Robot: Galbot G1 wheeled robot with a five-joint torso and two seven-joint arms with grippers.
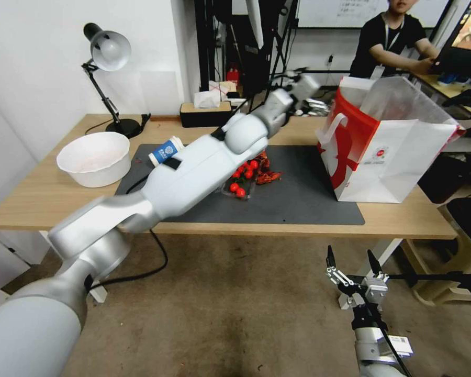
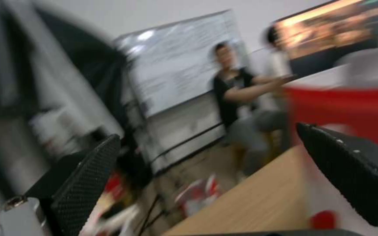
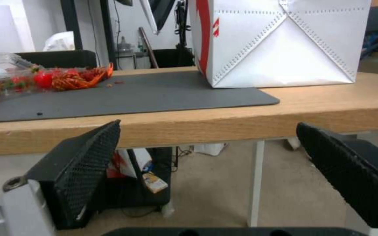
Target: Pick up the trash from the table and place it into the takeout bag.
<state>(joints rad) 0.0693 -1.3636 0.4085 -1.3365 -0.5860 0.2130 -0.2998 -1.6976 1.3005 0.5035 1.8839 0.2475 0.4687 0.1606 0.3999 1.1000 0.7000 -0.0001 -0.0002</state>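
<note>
Paper cup (image 1: 165, 151), blue-and-white, lies tipped on the grey mat (image 1: 309, 201), long axis toward the white bowl (image 1: 95, 157); left gripper (image 2: 206, 170) spread empty beside the takeout bag (image 1: 390, 152); right gripper (image 1: 353, 268) spread, low before the table (image 1: 36, 201).

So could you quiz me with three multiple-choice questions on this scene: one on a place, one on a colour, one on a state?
1. Where is the right hand?
A. Below the table's front edge
B. Inside the takeout bag
C. On the white bowl

2. What colour is the mat?
A. Green
B. Dark grey
C. Yellow

3. How is the left hand?
A. Shut on a can
B. Shut on a cup
C. Open and empty

Answers:
A, it hangs low over the floor.
B, the mat under the takeout bag is dark grey.
C, its fingers stand apart with nothing between.
</note>
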